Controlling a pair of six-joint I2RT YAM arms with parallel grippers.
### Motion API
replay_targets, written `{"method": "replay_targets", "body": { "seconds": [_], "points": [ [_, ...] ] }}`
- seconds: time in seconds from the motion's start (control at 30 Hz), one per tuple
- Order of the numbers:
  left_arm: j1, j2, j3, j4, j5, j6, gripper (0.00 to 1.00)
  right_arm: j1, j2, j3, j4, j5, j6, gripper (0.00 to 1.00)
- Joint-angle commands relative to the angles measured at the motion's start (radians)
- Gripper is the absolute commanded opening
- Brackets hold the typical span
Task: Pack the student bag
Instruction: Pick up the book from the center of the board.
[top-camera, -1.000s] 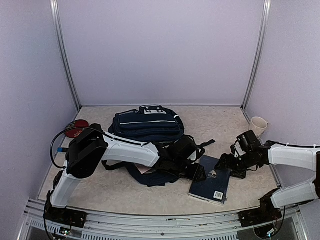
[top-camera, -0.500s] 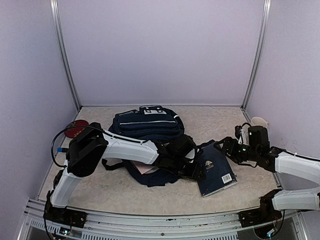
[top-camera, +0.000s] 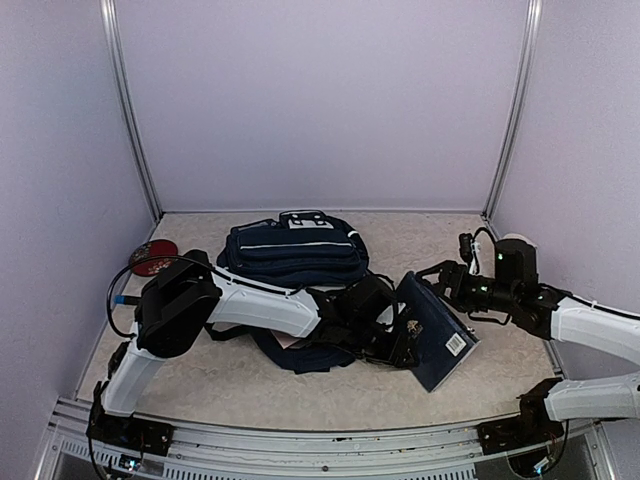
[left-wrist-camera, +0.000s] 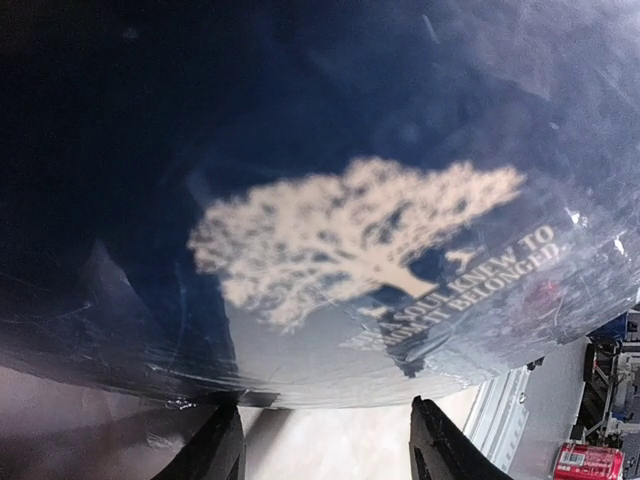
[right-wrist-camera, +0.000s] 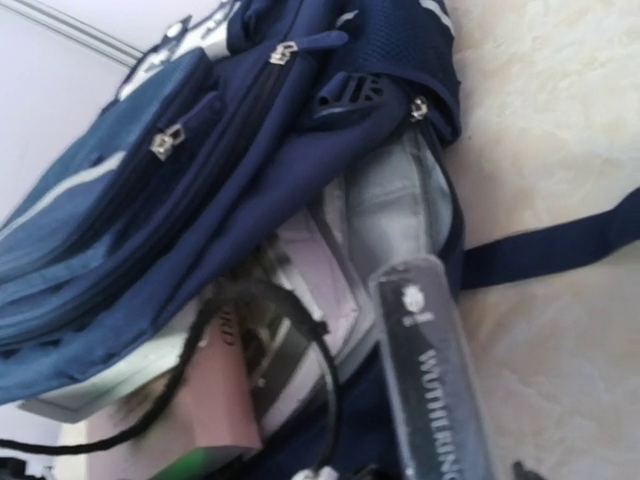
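1. From the top external view, we are seeing the student bag (top-camera: 290, 250) lying on the bench (top-camera: 230, 380), centre and towards the back, with its open mouth facing the arms. The left arm is reaching across in front of that mouth, and the left claw (top-camera: 388, 340) is sitting just beside the lower edge of a navy book (top-camera: 435, 335). The book is standing tilted, its upper edge raised. The right claw (top-camera: 447, 285) is closing on it at that upper edge.

2. The left wrist view is giving us what the top view cannot. The book cover (left-wrist-camera: 350, 240) is filling nearly the whole picture, showing a pale tree emblem and a line of white lettering. At the bottom edge the two fingers (left-wrist-camera: 225, 445) of the left claw (left-wrist-camera: 325, 435) are standing apart. Bare bench is showing between them, and we are seeing nothing held there.

3. The right wrist view is looking along the book's spine (right-wrist-camera: 430, 370), which carries white lettering, towards the bag (right-wrist-camera: 200, 170). Only here are we seeing the bag's interior: light grey lining (right-wrist-camera: 390, 200), pale flat items (right-wrist-camera: 300, 270) already inside, and a thin black cable (right-wrist-camera: 260, 300) looping over them. A dark strap (right-wrist-camera: 560, 245) is trailing over the bench to the right. The right claw's own fingers are barely entering this picture.
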Motion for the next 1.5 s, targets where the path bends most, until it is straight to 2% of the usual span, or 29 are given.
{"method": "replay_targets", "body": {
  "seconds": [0.0, 0.17, 0.43, 0.6, 0.67, 0.73, 0.87, 0.9, 0.93, 1.17, 1.3, 1.37, 1.47],
  "points": [
    [-0.003, 0.040, -0.031, 0.092, -0.002, 0.010, 0.55, 0.099, 0.034, 0.012, -0.298, -0.149, -0.012, 0.75],
    [0.003, 0.001, -0.092, 0.147, -0.034, -0.011, 0.55, 0.103, 0.004, 0.069, -0.506, -0.101, -0.099, 0.71],
    [0.006, -0.021, -0.119, 0.172, -0.064, -0.018, 0.55, 0.108, 0.015, 0.169, -0.766, -0.127, -0.224, 0.65],
    [0.007, -0.024, -0.121, 0.178, -0.070, -0.020, 0.55, 0.109, -0.015, 0.167, -0.784, -0.093, -0.215, 0.63],
    [0.006, -0.026, -0.123, 0.178, -0.070, -0.020, 0.55, 0.109, -0.024, 0.169, -0.787, -0.055, -0.209, 0.56],
    [0.005, -0.031, -0.128, 0.182, -0.072, -0.019, 0.55, 0.109, -0.028, 0.194, -0.811, -0.004, -0.211, 0.45],
    [-0.004, -0.055, -0.138, 0.211, -0.067, 0.012, 0.55, 0.109, -0.023, 0.254, -0.886, 0.091, -0.223, 0.15],
    [-0.010, -0.069, -0.144, 0.229, -0.062, 0.031, 0.55, 0.109, -0.022, 0.269, -0.903, 0.114, -0.224, 0.05],
    [-0.018, -0.089, -0.157, 0.255, -0.062, 0.055, 0.55, 0.109, -0.020, 0.284, -0.923, 0.135, -0.225, 0.00],
    [-0.096, -0.314, -0.312, 0.480, -0.080, 0.247, 0.55, 0.108, -0.026, 0.464, -0.995, 0.219, -0.299, 0.00],
    [-0.119, -0.561, -0.486, 0.622, -0.085, 0.385, 0.61, 0.108, -0.043, 0.596, -0.952, 0.144, -0.373, 0.00],
    [-0.109, -0.654, -0.489, 0.541, -0.083, 0.449, 0.64, 0.108, -0.044, 0.650, -0.921, 0.070, -0.412, 0.00],
    [-0.072, -0.716, -0.352, 0.173, -0.154, 0.567, 0.67, 0.107, -0.035, 0.693, -0.893, -0.035, -0.460, 0.00]
  ]
}}
